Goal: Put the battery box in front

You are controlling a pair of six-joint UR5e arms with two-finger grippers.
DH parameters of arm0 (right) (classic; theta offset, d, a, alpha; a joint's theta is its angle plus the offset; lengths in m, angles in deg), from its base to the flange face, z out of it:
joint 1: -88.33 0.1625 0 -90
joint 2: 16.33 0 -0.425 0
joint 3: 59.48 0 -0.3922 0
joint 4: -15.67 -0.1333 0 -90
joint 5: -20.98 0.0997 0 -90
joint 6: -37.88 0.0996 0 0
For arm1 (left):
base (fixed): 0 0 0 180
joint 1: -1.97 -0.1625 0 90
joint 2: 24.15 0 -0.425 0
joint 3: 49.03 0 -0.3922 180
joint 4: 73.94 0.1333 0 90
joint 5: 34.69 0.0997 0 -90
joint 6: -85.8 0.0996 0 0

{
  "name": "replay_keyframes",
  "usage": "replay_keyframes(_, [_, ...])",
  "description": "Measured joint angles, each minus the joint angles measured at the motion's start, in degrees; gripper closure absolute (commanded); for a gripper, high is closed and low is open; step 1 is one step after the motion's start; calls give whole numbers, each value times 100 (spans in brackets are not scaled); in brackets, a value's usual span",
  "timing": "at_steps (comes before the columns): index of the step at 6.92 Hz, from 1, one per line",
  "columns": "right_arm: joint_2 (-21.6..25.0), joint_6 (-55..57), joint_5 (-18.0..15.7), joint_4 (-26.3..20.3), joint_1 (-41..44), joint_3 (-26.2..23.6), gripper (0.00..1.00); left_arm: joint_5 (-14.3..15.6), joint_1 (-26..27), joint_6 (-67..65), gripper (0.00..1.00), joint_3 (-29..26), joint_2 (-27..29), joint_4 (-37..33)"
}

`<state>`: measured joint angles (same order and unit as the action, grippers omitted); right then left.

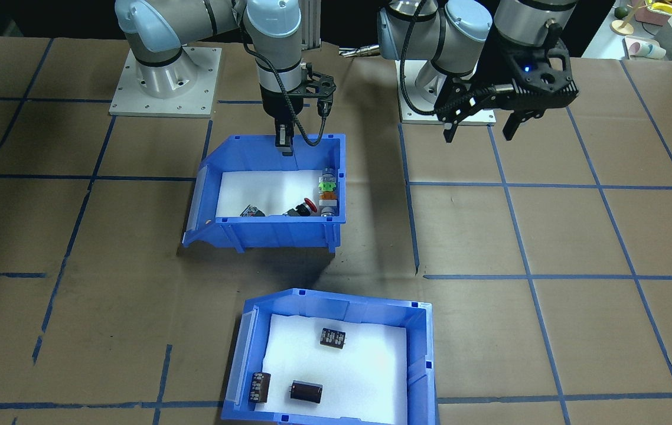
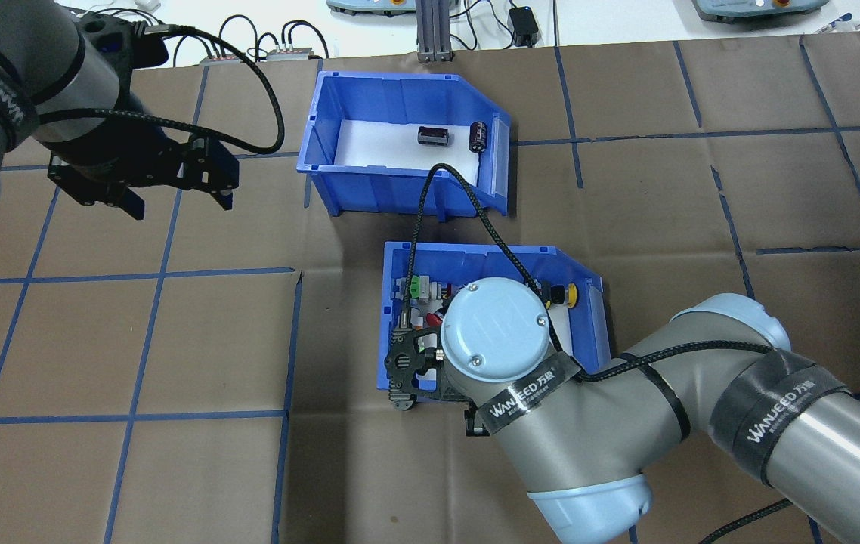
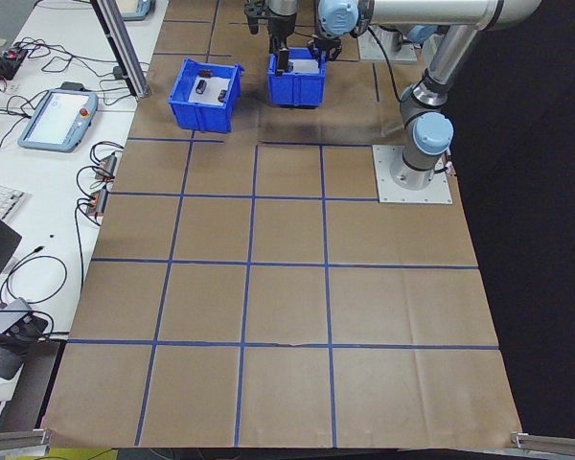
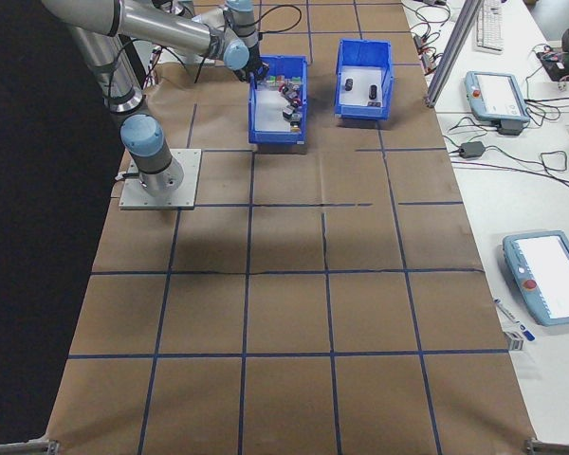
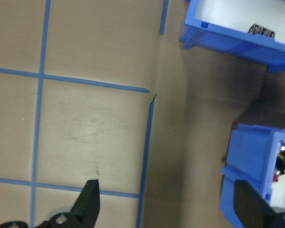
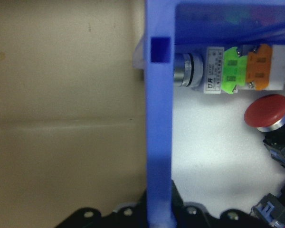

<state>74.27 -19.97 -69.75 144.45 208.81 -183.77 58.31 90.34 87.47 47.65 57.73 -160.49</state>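
Straddling switch bin (image 1: 280,231) wall — right end effector (image 1: 284,143).

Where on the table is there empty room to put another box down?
Plenty: the brown table is bare beside the switch box on the robot's left, and on its right past both boxes. The middle is crowded: the battery box sits just beyond the switch box, whose wall the right gripper straddles. The left gripper hangs open above bare table.

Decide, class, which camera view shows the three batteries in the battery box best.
The exterior front-facing view: all three batteries lie unobstructed on the battery box liner. Overhead shows only two; both side views show small dark specks; the left wrist view catches one at its edge; the right wrist view shows none.
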Motion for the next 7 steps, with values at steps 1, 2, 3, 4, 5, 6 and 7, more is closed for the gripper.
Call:
replay_keyframes(1, [-3, 19, -13, 0, 22, -11, 0, 216, -2, 312, 0, 12, -129, -111])
replay_keyframes(2, [26, 36, -29, -42, 21, -16, 0, 299, -2, 429, 0, 61, -253, -149])
replay_keyframes(3, [89, 43, -39, -64, 1, -9, 0, 323, 1, 469, 0, 92, -320, -157])
replay_keyframes(4, [285, 45, -61, -149, -62, 18, 0, 328, 4, 484, 0, 109, -340, -159])
replay_keyframes(5, [604, 44, -95, -356, -240, 64, 0, 314, 5, 481, 0, 133, -329, -148])
replay_keyframes(6, [941, 30, -96, -608, -662, 170, 0, 286, 4, 458, 0, 186, -322, -115])
replay_keyframes(7, [1171, 48, -62, -942, -1221, 352, 0, 271, 3, 438, 0, 242, -331, -87])
